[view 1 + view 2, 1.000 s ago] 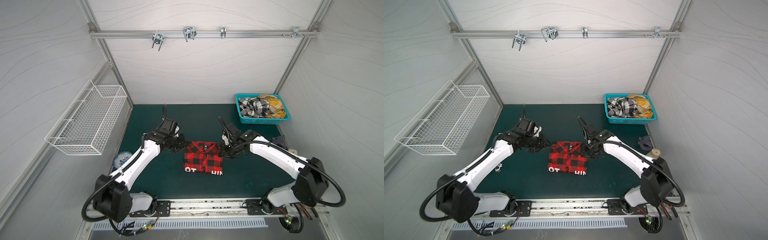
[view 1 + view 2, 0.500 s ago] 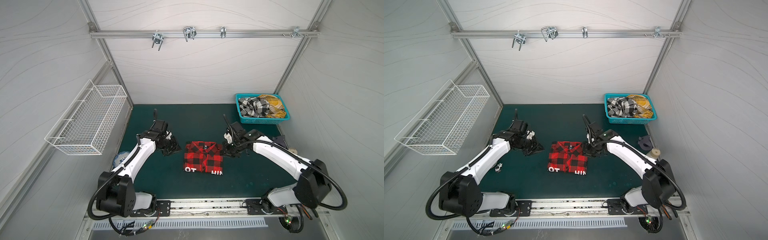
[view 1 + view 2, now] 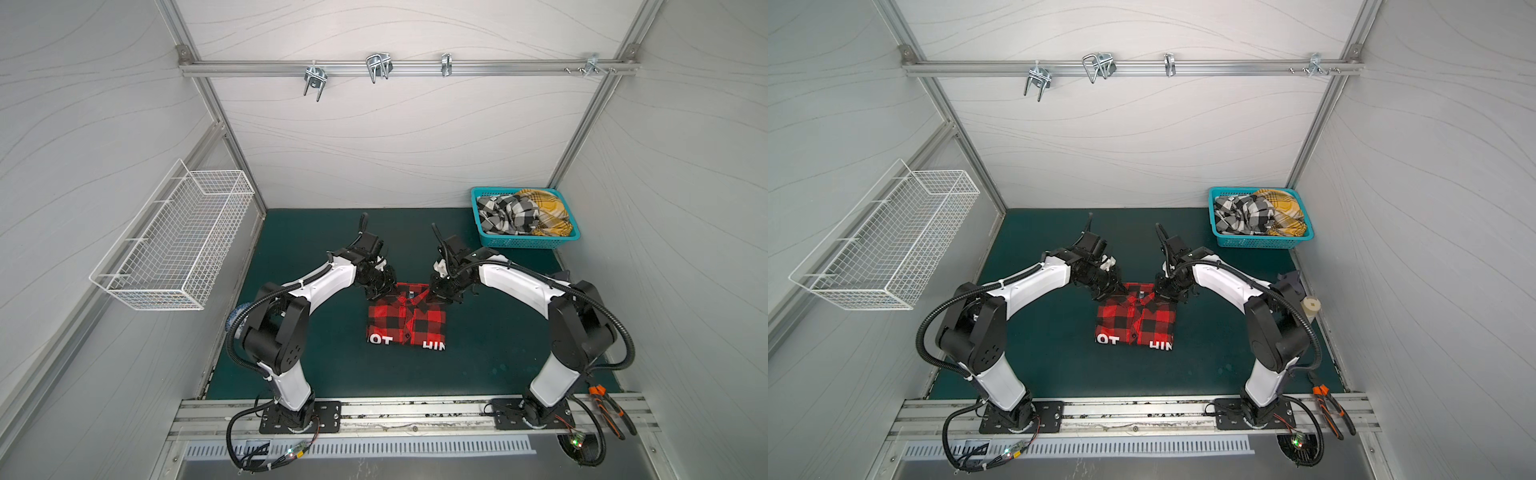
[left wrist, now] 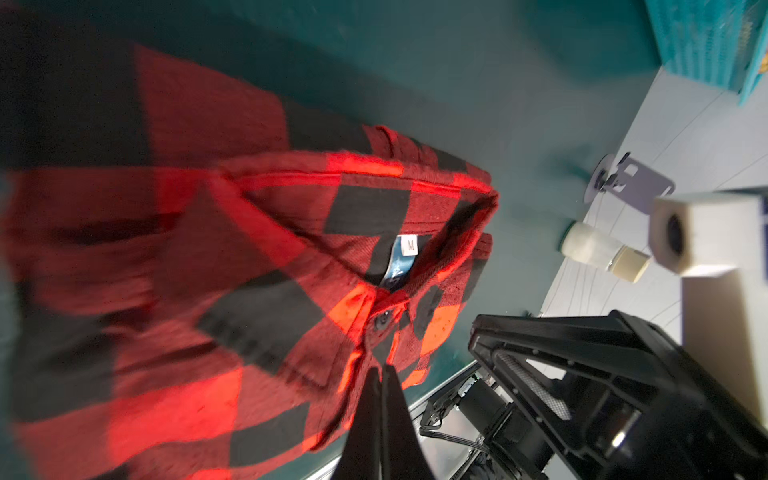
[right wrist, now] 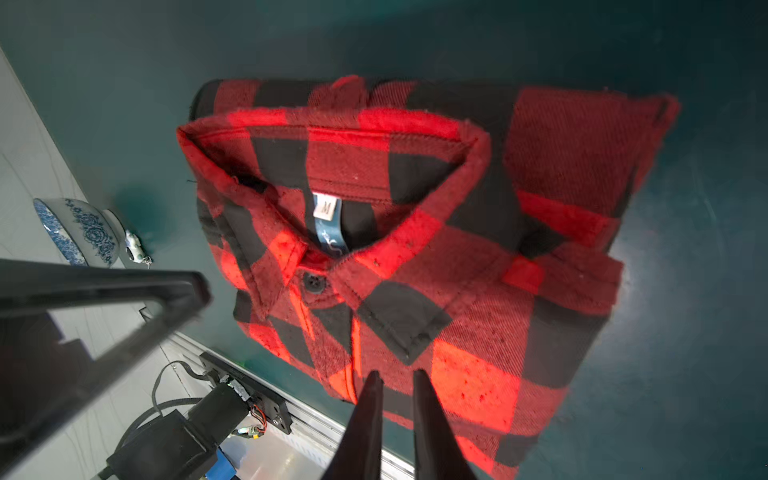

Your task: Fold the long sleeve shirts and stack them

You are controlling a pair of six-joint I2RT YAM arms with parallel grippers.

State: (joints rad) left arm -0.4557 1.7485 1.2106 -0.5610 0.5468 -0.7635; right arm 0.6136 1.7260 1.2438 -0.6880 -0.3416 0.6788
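Folded red-and-black shirt (image 3: 406,318) mid-table. left gripper (image 4: 380,370) closed at its 11 o'clock corner; right gripper (image 5: 395,374) narrow, empty, at 1 o'clock. Nudge far edge square, gently (fabric drags); basket (image 3: 523,242) at 2 o'clock.

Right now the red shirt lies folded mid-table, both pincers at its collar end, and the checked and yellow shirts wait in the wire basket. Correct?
No. The checked shirt and yellow shirt lie in the teal basket at the far right corner, not the wire basket; both top views show it. The rest holds: red shirt folded mid-table, left pincer and right pincer at its collar end.
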